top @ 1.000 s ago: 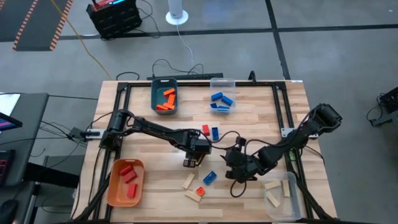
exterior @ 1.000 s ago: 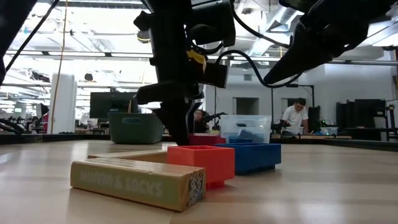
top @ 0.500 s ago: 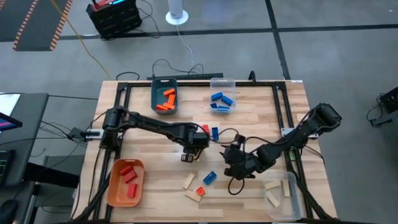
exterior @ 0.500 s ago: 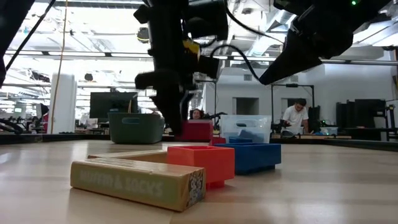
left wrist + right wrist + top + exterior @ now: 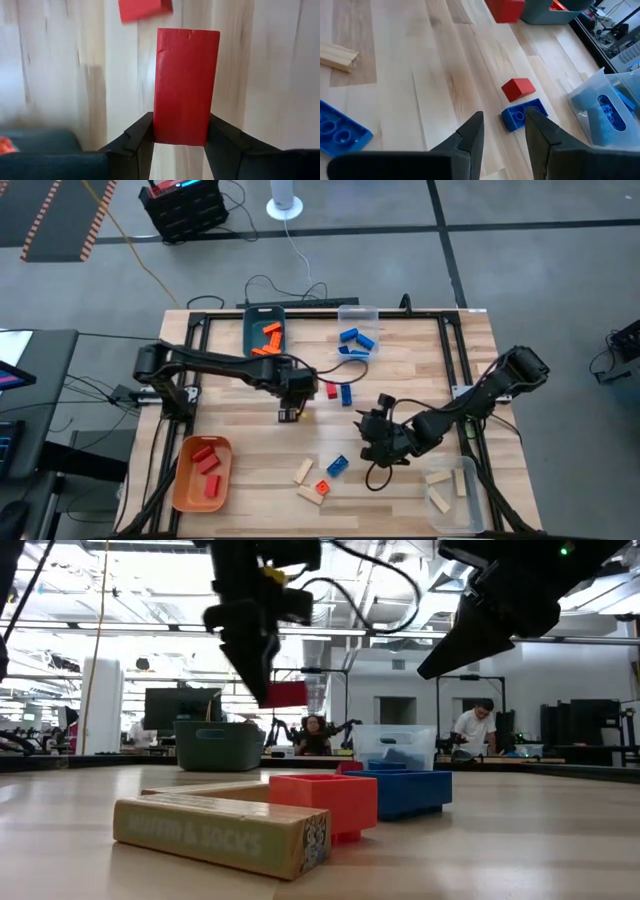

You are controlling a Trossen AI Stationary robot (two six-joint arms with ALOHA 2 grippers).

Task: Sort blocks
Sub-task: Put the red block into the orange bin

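Note:
My left gripper (image 5: 290, 412) is over the table's middle, shut on a red block (image 5: 185, 85), which hangs well above the tabletop in the low view (image 5: 285, 693). My right gripper (image 5: 504, 125) is open and hovers right of centre (image 5: 368, 425), touching nothing. It faces a loose red block (image 5: 518, 88) and a blue block (image 5: 523, 113) that lie flat on the wood. Nearer the front edge lie a blue block (image 5: 337, 466), a red one (image 5: 322, 487) and two pale wooden ones (image 5: 303, 472). My left gripper pinches the red block between its two fingers (image 5: 142, 132), which sit on its two long sides at the end nearest the wrist (image 5: 180, 135). The fingers come from above, pointing down. The block is lifted clear and sticks out past the fingertips.
A teal bin (image 5: 265, 335) with orange blocks and a clear bin (image 5: 357, 340) with blue blocks stand at the far edge. An orange bin (image 5: 203, 472) with red blocks is near left, and a clear bin (image 5: 455, 492) with wooden blocks near right. People sit in the room beyond.
My left gripper has risen off the table with the red block between its fingers, and has moved toward the far left. The block has gone from table level to well above it. My right gripper has shifted slightly toward the far edge.

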